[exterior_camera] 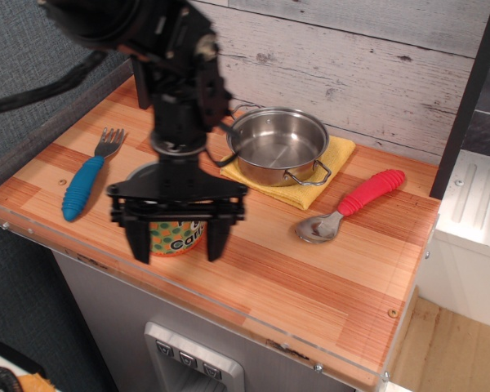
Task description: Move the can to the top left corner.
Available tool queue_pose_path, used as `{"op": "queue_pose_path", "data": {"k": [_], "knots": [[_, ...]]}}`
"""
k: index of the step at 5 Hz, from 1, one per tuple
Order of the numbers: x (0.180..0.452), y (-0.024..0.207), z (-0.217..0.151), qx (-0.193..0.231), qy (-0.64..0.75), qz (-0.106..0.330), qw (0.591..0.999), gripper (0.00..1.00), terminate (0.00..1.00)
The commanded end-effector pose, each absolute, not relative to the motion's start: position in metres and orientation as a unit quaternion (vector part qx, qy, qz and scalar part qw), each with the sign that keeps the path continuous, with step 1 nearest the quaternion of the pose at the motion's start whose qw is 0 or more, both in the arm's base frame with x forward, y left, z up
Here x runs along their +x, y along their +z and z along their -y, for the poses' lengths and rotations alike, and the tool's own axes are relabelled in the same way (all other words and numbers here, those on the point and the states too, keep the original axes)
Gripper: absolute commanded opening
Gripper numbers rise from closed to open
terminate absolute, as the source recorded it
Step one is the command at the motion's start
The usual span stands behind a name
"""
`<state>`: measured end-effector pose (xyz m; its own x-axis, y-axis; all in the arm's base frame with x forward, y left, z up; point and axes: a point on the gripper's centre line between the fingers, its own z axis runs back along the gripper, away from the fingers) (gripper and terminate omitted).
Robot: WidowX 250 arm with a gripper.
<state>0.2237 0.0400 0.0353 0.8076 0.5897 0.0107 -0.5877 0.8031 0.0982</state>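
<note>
Hung wide open as a black two-fingered gripper [177, 242] astride the short green-and-orange dotted tin can [176, 237]; stood near the striped wood table's [310, 286] front edge.

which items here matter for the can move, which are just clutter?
Matter:
can
top left corner
gripper, open, fingers either side of the can

Clutter:
blue fork
steel pot
yellow cloth
red spoon

Between the can [176, 238] and the top left corner [139, 91] we found bare wood. The blue-handled fork [90, 175] lay left of that lane, the steel pot [278, 145] on its yellow cloth [318, 174] right. The dark post [146, 86] closed the corner.
</note>
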Motion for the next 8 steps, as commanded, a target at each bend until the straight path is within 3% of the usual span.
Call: {"op": "queue_pose_path", "data": {"k": [1,8], "knots": [[0.243,0.040,-0.068,0.059,0.310,0.018,0.949,1.00,0.00],[0.301,0.051,-0.132,0.073,0.286,0.063,0.953,1.00,0.00]]}}
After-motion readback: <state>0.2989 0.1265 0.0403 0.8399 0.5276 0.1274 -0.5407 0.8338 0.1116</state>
